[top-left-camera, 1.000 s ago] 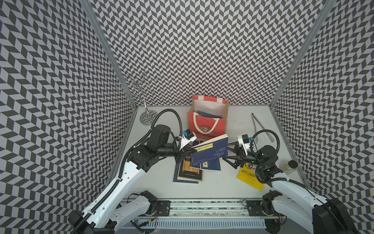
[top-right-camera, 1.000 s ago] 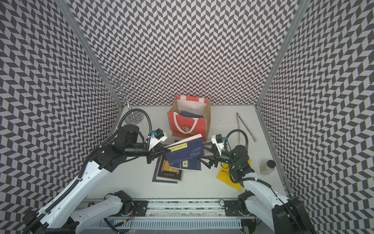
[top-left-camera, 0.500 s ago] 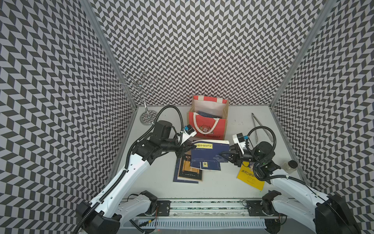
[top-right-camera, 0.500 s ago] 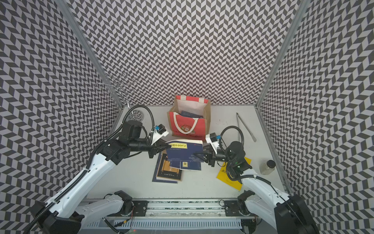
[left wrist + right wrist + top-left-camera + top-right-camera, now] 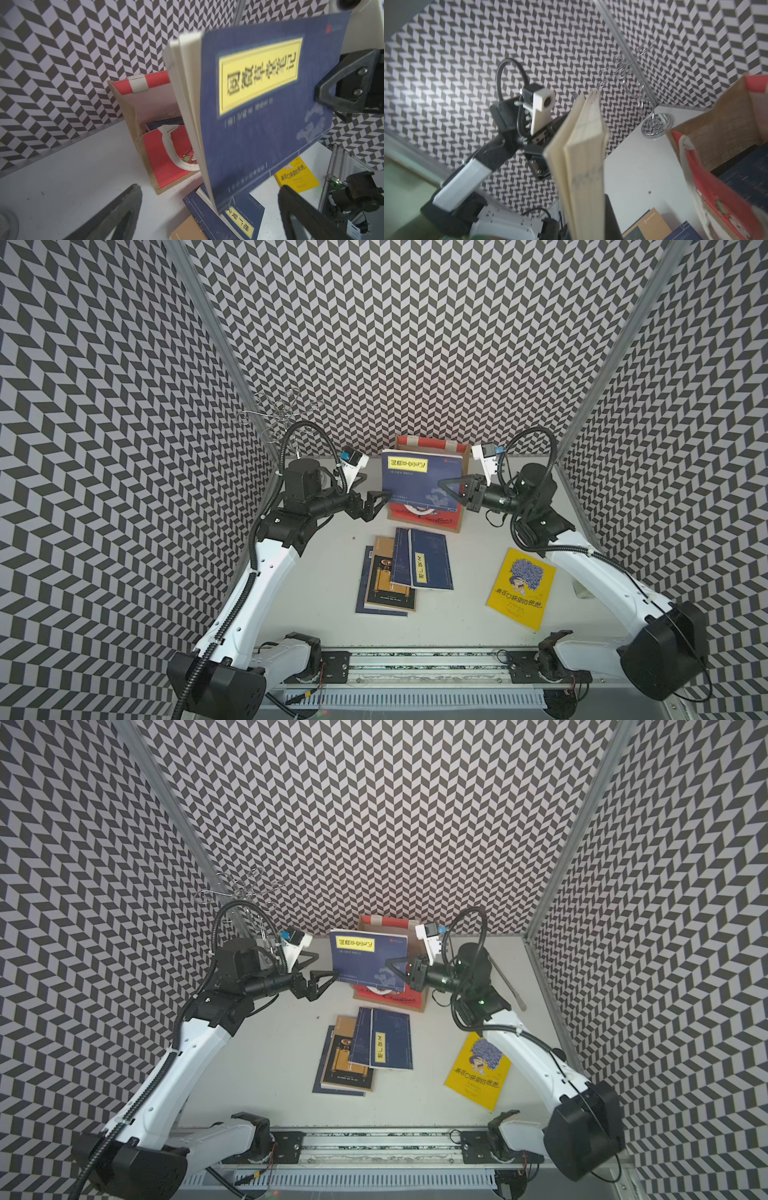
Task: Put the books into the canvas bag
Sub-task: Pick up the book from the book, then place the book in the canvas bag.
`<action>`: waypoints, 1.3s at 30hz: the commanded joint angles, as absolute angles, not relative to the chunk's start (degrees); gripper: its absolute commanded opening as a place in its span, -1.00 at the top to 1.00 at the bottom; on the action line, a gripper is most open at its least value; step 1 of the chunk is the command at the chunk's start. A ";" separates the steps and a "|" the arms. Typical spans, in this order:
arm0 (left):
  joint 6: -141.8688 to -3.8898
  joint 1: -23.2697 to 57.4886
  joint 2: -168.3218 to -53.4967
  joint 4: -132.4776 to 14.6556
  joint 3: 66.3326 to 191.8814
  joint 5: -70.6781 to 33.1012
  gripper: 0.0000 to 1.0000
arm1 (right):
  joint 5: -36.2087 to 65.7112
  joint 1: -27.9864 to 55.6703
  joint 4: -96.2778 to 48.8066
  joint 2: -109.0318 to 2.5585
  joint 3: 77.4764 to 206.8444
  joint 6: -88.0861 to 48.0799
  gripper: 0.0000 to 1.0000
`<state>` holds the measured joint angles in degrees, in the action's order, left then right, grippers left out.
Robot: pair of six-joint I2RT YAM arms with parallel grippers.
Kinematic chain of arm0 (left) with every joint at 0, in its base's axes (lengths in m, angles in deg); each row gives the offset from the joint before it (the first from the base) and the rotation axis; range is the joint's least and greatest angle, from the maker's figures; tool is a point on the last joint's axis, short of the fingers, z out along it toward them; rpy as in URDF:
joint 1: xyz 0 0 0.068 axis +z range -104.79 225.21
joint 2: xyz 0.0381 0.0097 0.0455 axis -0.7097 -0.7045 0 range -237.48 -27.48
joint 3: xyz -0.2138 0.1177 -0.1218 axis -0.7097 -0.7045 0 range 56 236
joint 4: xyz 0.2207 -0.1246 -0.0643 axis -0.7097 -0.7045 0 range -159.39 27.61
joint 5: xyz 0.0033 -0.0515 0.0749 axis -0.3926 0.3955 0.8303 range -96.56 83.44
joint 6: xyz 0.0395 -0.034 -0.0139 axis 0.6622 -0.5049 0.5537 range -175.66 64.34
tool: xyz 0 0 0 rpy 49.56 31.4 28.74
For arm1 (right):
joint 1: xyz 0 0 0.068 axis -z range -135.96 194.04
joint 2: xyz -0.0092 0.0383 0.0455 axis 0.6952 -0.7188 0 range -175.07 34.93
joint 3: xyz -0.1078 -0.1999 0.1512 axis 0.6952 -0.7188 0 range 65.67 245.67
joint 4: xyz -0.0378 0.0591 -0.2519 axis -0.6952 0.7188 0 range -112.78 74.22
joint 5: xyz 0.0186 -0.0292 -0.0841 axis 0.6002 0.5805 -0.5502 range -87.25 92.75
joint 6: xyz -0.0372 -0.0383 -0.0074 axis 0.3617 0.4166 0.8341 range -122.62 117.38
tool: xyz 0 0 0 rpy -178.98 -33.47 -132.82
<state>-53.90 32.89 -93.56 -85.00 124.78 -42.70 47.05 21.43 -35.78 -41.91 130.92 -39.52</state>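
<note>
Navy blue paperback with a yellow label (image 5: 419, 479) hangs mid-frame above the red-fronted canvas bag with jute sides (image 5: 432, 444), its long axis running across the picture. Right gripper (image 5: 444, 485) is clamped on its right end. The left gripper (image 5: 378, 486) stands spread just beside the left edge, gripping nothing. Bag script seems to read "Christmas"; the bright yellow paperback (image 5: 297, 176), lower right, reads 装在口袋里的爸爸.

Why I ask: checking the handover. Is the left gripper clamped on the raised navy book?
No: the left gripper stands wide open at the edge of the navy book, which only the right gripper pinches.
</note>
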 commanded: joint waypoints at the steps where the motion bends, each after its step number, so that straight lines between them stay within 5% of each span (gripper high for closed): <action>1: -58.06 35.36 -90.87 -79.09 122.33 -42.33 -0.99 | 41.95 24.23 -29.21 -46.62 138.82 -45.38 1.00; 15: -57.17 37.19 -87.36 -76.61 115.80 -40.88 -0.99 | 30.02 25.84 -7.95 -63.82 160.29 -44.11 1.00; 29: -55.27 34.80 -85.89 -78.37 115.09 -36.82 -0.99 | 22.94 21.55 -6.50 -70.12 162.05 -48.40 0.99; 34: -54.78 34.22 -85.11 -78.74 114.85 -35.49 -0.99 | 22.03 21.56 -6.00 -72.39 162.53 -48.18 0.75; 39: -54.79 34.07 -84.79 -78.68 114.78 -35.21 -0.99 | 21.63 21.59 -5.65 -73.78 162.96 -47.39 0.18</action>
<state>-55.54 34.33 -85.74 -78.38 115.35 -35.90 22.92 21.50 -3.78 -73.14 160.96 -47.81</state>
